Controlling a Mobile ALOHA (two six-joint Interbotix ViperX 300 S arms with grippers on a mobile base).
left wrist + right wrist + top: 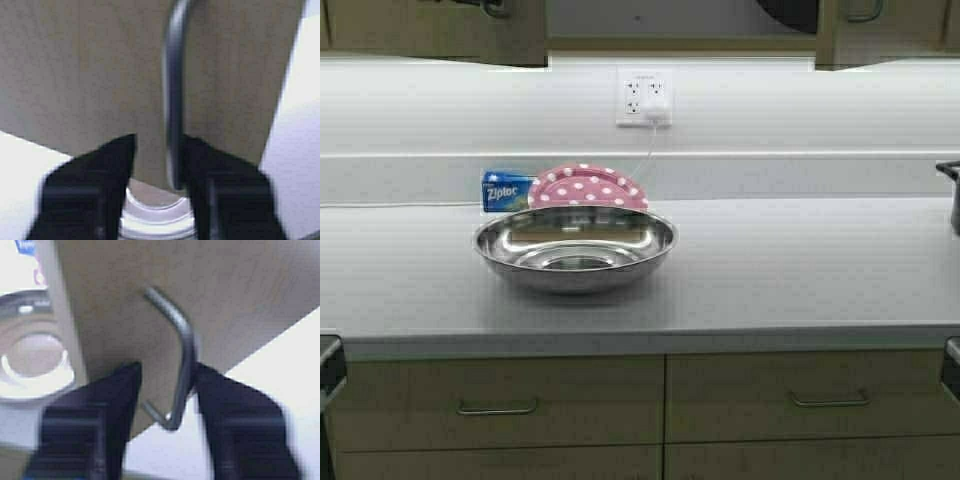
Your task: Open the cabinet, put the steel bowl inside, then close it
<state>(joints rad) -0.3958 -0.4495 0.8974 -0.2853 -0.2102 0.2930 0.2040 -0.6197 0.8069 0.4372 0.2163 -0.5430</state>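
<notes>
The steel bowl [575, 245] stands empty on the grey counter [800, 270], left of centre; it also shows far below in the wrist views [157, 220] [30, 355]. The cabinet runs along the top edge, with its left door [430, 30] and right door [890, 30] either side of a pale grey interior [670, 18]. My left gripper [159, 142] is open, its fingers straddling the left door's bar handle [172, 100], which lies against one finger. My right gripper [167, 367] is open around the lower end of the right door's handle [185, 340].
A pink white-dotted plate [588, 187] leans on the backsplash behind the bowl, beside a blue Ziploc box [506, 190]. A wall outlet [643, 97] with a white plug and cord is above. A dark pot [952, 195] sits at the right edge. Drawers [500, 395] run below the counter.
</notes>
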